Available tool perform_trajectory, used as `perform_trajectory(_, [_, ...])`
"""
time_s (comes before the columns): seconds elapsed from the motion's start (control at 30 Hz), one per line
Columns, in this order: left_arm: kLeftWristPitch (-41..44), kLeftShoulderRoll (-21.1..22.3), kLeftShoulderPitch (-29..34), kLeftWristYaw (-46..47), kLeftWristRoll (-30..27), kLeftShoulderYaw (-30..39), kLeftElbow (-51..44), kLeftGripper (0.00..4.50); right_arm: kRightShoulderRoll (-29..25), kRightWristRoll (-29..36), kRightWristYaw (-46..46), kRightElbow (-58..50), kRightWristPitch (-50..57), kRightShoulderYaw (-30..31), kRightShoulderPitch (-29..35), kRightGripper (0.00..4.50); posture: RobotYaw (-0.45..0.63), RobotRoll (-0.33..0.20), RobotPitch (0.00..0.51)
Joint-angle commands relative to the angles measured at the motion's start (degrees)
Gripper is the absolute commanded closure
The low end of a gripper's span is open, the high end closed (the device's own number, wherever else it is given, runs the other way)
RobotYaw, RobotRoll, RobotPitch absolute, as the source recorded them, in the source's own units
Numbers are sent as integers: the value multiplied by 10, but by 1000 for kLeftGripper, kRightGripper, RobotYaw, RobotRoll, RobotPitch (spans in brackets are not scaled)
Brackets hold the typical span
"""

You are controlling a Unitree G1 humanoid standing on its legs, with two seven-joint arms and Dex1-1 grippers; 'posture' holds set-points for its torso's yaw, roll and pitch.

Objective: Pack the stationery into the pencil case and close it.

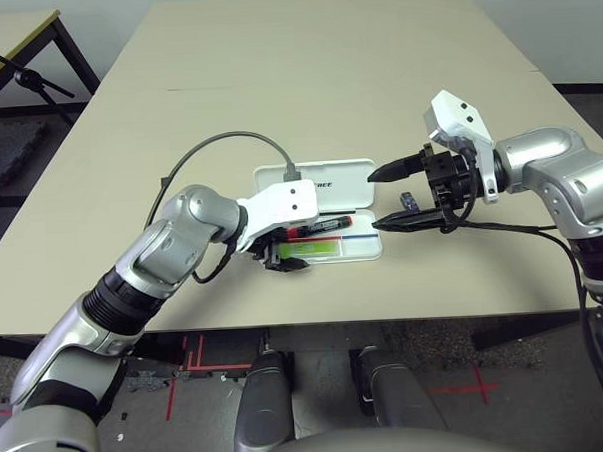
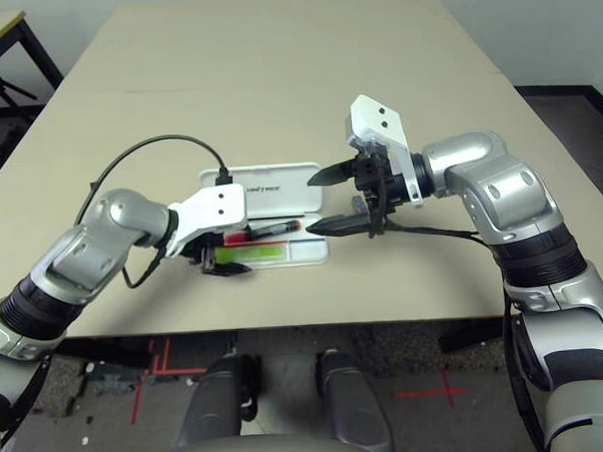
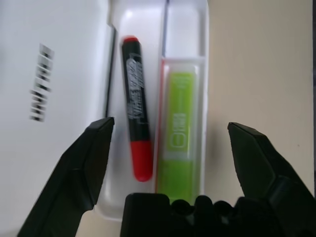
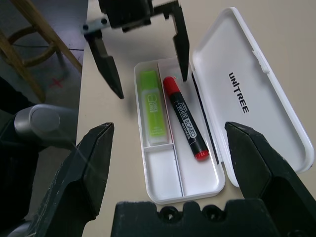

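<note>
Left eye view: both claws, left (image 1: 283, 259) and right (image 1: 398, 195), gape around the open pencil case (image 1: 367, 245).

I see the white pencil case (image 4: 197, 148) lying open, the red marker (image 4: 185, 117) and lime-green highlighter (image 4: 153, 111) side by side in its tray.

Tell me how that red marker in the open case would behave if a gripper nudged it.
The red marker looks round-bodied, so it would probably roll rather than slide. It lies in a narrow compartment of the pencil case beside the lime-green highlighter, so the walls should stop it quickly. It looks rigid and smooth, perhaps slippery between fingers.
</note>
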Motion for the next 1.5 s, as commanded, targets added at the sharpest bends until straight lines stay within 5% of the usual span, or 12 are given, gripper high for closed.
perform_trajectory(0.03, [-12, 33, 7, -20, -44, 69, -31, 25, -8, -1, 0, 0, -3, -2, 0, 0, 5, 0, 109])
perform_trajectory(0.23, [-1, 85, 29, -38, -113, 157, -74, 25, -17, -2, 3, 6, -4, -2, 9, 0, 15, 0, 119])
perform_trajectory(0.43, [1, 94, 38, -26, -127, 162, -82, 25, -15, 9, -26, -2, 57, -6, 5, 0, 24, 0, 123])
perform_trajectory(0.57, [3, 95, 47, -16, -126, 155, -86, 25, -2, 46, -106, -5, 195, -57, -31, 0, 27, 0, 125])
perform_trajectory(0.9, [-5, 92, 44, -14, -119, 141, -72, 25, 37, -10, -336, 69, 395, -96, -79, 0, -5, 0, 128])
perform_trajectory(1.5, [1, 89, 34, -6, -127, 139, -78, 25, 128, -60, -449, 127, 340, -44, -1, 0, 22, 0, 126])
